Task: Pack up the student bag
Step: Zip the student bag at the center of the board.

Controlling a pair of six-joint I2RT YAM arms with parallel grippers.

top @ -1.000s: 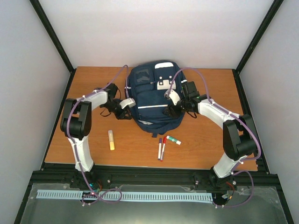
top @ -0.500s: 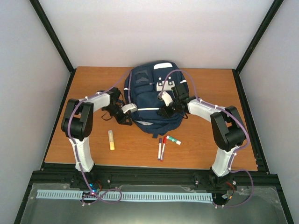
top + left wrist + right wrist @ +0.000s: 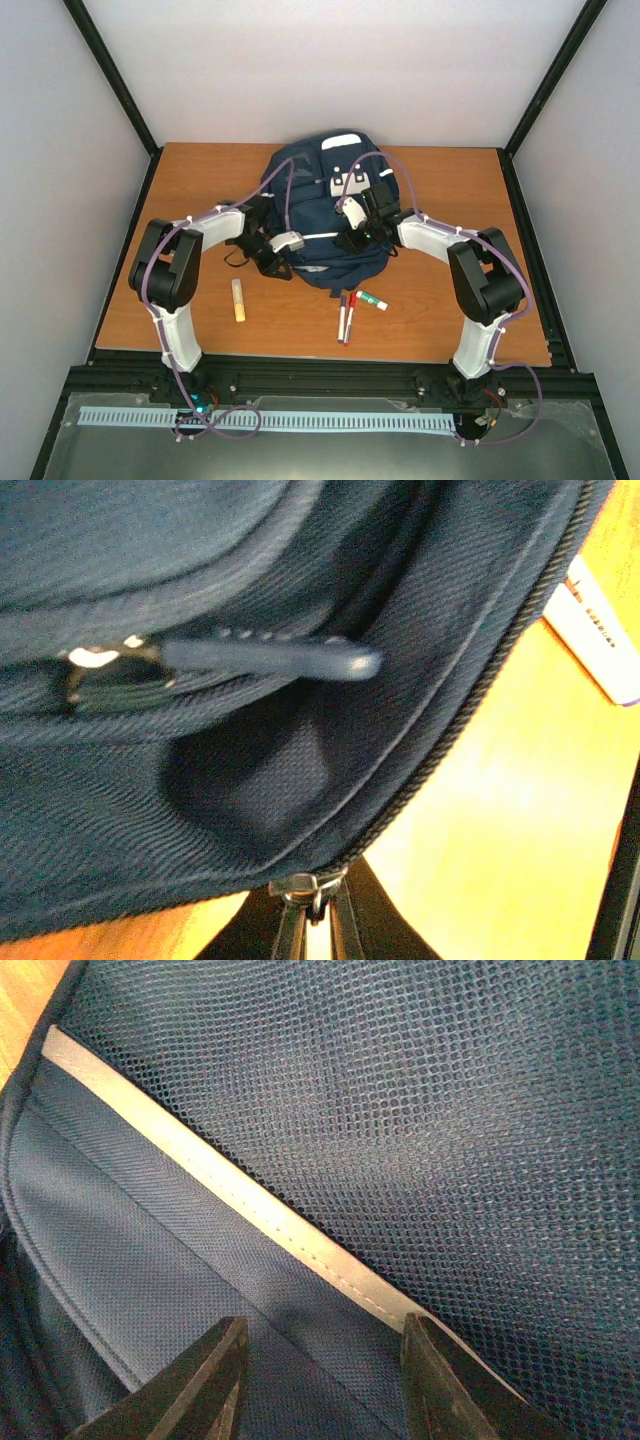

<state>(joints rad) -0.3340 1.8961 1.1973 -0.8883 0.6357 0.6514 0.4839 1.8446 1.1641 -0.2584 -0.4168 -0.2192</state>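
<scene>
The student bag (image 3: 318,205), navy with white stripes, lies flat at the table's middle back. At its near left edge my left gripper (image 3: 285,243) is shut on the metal zipper pull (image 3: 316,888). In the left wrist view the zipper track (image 3: 470,690) runs up and to the right from that pull. My right gripper (image 3: 353,228) rests on the bag's front right. In the right wrist view its fingers (image 3: 205,1385) stand apart against the navy cloth, the right one at the edge of a white stripe (image 3: 250,1215) below the mesh pocket (image 3: 430,1130). Nothing is pinched between them.
On the wood in front of the bag lie a yellow glue stick (image 3: 238,300), two markers side by side (image 3: 346,316) and a green-capped tube (image 3: 371,300). A white and purple item (image 3: 592,635) lies just past the bag's edge. Black frame rails border the table (image 3: 450,320).
My left gripper has slid right and nearer along the bag's edge with the zipper pull. My right gripper has moved left onto the bag, its fingers narrowing. The bag has bunched up slightly.
</scene>
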